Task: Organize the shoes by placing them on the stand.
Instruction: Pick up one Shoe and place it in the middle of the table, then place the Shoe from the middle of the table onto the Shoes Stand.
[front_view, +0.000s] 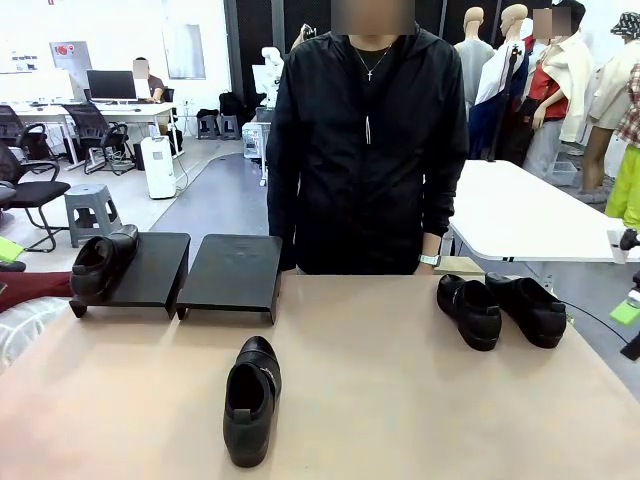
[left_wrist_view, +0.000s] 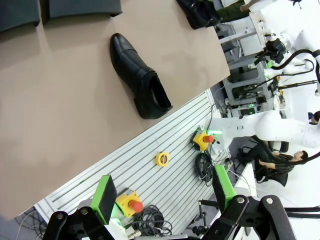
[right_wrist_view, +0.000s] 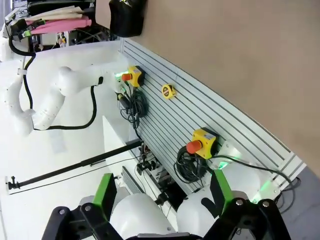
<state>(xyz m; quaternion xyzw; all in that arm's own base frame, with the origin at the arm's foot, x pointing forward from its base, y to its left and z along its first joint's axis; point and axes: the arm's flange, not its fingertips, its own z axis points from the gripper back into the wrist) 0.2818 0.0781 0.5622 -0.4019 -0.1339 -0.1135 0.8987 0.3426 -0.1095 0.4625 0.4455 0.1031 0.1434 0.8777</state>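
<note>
Hovering beyond the bench (front_view: 400, 400) edge, left end effector (left_wrist_view: 165, 192) and right end effector (right_wrist_view: 162, 192) are both released, pads spread. One shoe (front_view: 100, 265) sits on the left stand unit (front_view: 160, 262) at 10 o'clock, with the second unit (front_view: 235, 270) just beside it. Loose shoe (front_view: 251, 400) lies on the bench at 6 o'clock; another shoe (front_view: 470, 310) and a fourth shoe (front_view: 528, 308) sit side by side at 2 o'clock.

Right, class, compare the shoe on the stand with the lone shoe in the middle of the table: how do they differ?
The shoe on the stand sits raised on the stand's left unit; the lone shoe lies on the bare table. The lone shoe points its toe at the person; the shoe on the stand seems to point toward the person's side too. Both are black, upright and untouched.
</note>
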